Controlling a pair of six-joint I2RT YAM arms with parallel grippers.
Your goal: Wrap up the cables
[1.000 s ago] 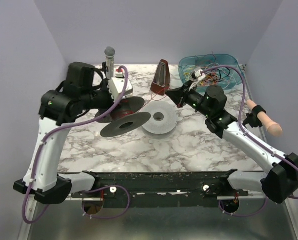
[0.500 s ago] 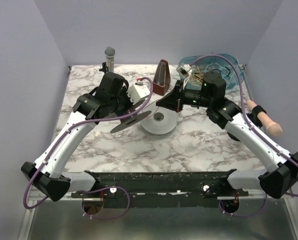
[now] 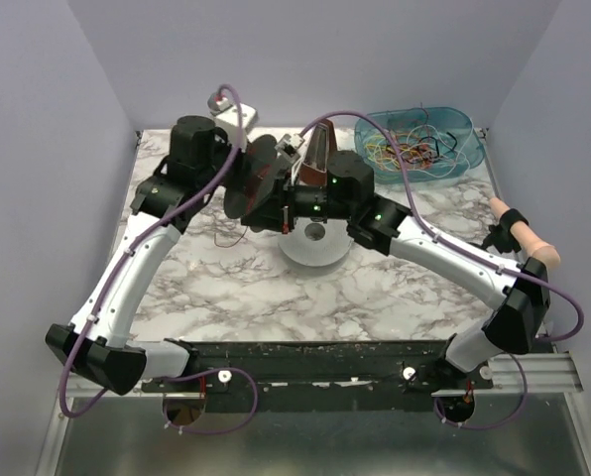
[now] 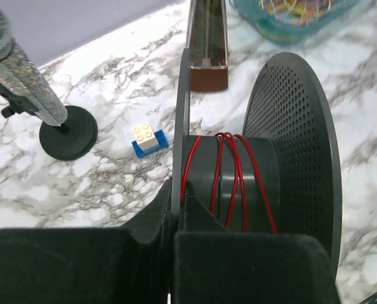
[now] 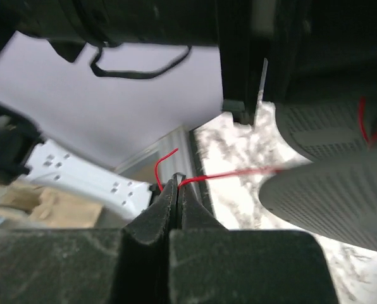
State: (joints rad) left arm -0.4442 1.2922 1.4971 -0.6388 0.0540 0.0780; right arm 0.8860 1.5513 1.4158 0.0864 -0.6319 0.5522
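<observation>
My left gripper (image 4: pixel 178 190) is shut on the flange of a dark grey perforated spool (image 4: pixel 290 126) and holds it on edge above the table. A thin red cable (image 4: pixel 229 183) is wound a few turns round its hub. In the top view the spool (image 3: pixel 259 183) hangs at the back centre, with my left gripper (image 3: pixel 238 188) at its left side. My right gripper (image 5: pixel 178 180) is shut on the red cable (image 5: pixel 233 173), which runs taut to the spool (image 5: pixel 334 196); a short end curls out past the tips. From above, my right gripper (image 3: pixel 288 210) sits just beside the spool. A multicoloured tangle of cables (image 3: pixel 414 149) lies in the blue basket.
A white spool (image 3: pixel 315 243) lies flat under my right wrist. A metronome (image 3: pixel 320 149) stands behind it and the blue basket (image 3: pixel 464 129) is at the back right. A microphone on a stand (image 4: pixel 30 82) and a blue-and-white brick (image 4: pixel 149 138) are at the back left. A pink-handled tool (image 3: pixel 522 233) lies at the right edge.
My left arm has turned the dark spool from tilted to on edge and carried it to the back centre. My right arm has swung left from the basket to the spool.
</observation>
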